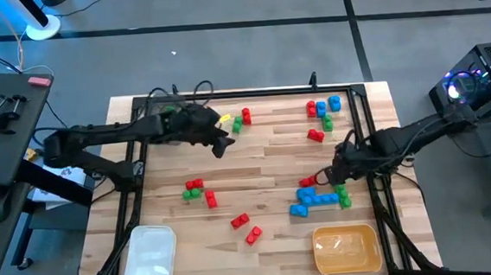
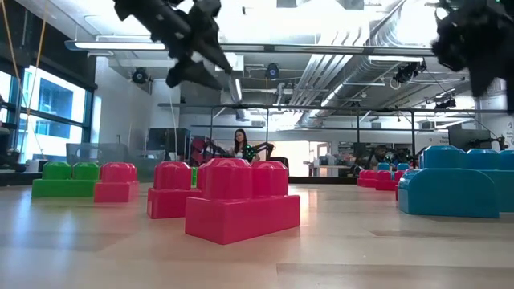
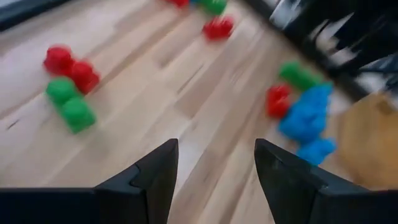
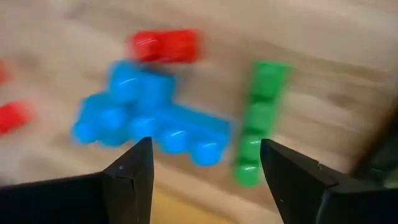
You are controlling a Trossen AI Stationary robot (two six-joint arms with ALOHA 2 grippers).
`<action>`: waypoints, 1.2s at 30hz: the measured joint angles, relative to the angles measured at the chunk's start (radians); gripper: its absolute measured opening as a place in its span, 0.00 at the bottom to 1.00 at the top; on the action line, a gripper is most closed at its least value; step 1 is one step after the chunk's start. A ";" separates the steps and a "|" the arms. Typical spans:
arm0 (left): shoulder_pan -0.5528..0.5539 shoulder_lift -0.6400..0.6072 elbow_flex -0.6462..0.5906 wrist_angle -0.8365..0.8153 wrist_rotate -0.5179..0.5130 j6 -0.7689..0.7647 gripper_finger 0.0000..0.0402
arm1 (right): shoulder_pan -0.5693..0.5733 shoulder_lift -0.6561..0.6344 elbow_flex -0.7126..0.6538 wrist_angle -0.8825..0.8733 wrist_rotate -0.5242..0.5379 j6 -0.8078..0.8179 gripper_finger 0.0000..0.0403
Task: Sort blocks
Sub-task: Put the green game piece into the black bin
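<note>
On the wooden table (image 1: 256, 158), seen from above, the blocks lie in several groups. As landmark serves the blue cluster (image 1: 312, 200), which lies just behind the yellow tray (image 1: 347, 248). The right gripper (image 1: 328, 177) hangs just above the far edge of this cluster, and its fingers stand apart with nothing between them. The left gripper (image 1: 222, 146) hovers well away from the cluster, toward the far left side, near a small red and green pair (image 1: 242, 120). A white tray (image 1: 149, 258) stands far to the left of the cluster, at the near edge.

At table height, the low view shows pink-red blocks (image 2: 241, 201) close to the camera, and the blue cluster (image 2: 458, 183) to their right. Both arms hang above the table.

From the left wrist, the two fingers (image 3: 152, 180) stand apart, empty, above bare wood; the blue cluster (image 3: 306, 121) appears farther off.

From the right wrist, the fingers (image 4: 134, 174) are spread wide over the blue cluster (image 4: 149, 115), with a green strip (image 4: 258, 121) just beside it and a red block (image 4: 165, 45) behind.
</note>
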 joint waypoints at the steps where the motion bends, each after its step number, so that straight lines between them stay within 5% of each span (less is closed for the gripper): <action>1: -0.002 -0.015 -0.006 0.020 -0.001 -0.009 0.50 | 0.012 0.008 -0.004 -0.027 0.016 0.037 0.56; 14: -0.007 -0.143 -0.007 0.319 0.122 0.010 0.50 | -0.056 0.035 -0.220 0.137 -0.045 0.096 0.56; 31: -0.009 -0.180 -0.008 0.345 0.121 -0.041 0.50 | -0.057 0.070 -0.363 0.299 -0.038 0.132 0.56; 36: -0.009 -0.180 -0.008 0.346 0.118 -0.041 0.50 | -0.057 0.112 -0.363 0.299 -0.040 0.124 0.49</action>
